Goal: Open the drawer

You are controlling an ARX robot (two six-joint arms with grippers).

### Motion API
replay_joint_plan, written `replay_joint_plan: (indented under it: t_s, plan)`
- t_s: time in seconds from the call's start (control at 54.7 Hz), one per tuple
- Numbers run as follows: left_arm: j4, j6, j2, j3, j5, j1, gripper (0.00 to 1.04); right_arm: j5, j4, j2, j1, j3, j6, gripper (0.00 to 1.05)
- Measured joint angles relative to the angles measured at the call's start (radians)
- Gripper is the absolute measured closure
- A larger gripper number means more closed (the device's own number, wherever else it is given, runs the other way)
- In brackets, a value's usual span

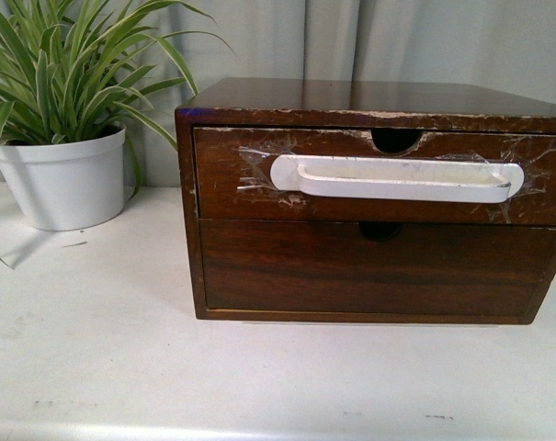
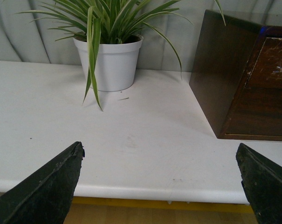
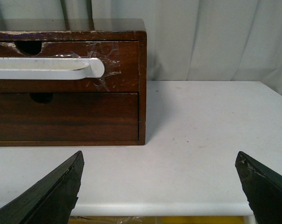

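Observation:
The drawer [image 1: 241,175] is the upper one of a dark brown wooden chest [image 1: 351,96] on the white table. It is shut, with a long white handle [image 1: 397,179] taped across it and a semicircular notch [image 1: 395,140] in its chipped top edge. In the right wrist view the drawer [image 3: 122,81] and the handle's end [image 3: 61,68] show ahead, to one side of my open right gripper [image 3: 159,161], which hangs by the table's front edge. My open left gripper [image 2: 159,156] hovers at the same edge, with the chest's side [image 2: 215,70] ahead. Neither gripper shows in the front view.
A plain lower drawer front [image 1: 369,271] without a handle sits under the handled one. A spider plant in a white pot [image 1: 66,179] stands left of the chest. Grey curtains hang behind. The table's front edge [image 2: 131,191] lies just under both grippers.

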Motion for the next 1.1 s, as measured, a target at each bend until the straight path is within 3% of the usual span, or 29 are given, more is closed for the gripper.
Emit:
replay_joint_plan:
  t_s: [0.567,0.585,0.677,0.75,0.841,1.098]
  plan:
    - [0.000,0.000,0.000,0.000,0.000,0.000,0.06,0.000,0.000,0.000,0.000,0.000,0.000,0.09]
    - [0.000,-0.005,0.005,0.000,-0.031,-0.009,0.06,0.000,0.000,0.000,0.000,0.000,0.000,0.09]
    - [-0.001,-0.063,0.079,0.015,-0.393,-0.142,0.06,-0.133,-0.084,0.036,-0.022,0.024,-0.005,0.09]
    - [-0.005,-0.072,0.126,0.036,-0.517,-0.208,0.06,-0.204,-0.133,0.102,-0.015,0.059,-0.037,0.09]
    - [0.007,-0.054,0.204,0.088,-0.480,-0.235,0.06,-0.282,-0.139,0.187,-0.001,0.119,-0.101,0.09]
    - [0.089,0.219,0.533,0.290,-0.098,-0.238,0.06,-0.443,-0.134,0.498,-0.014,0.326,-0.398,0.09]
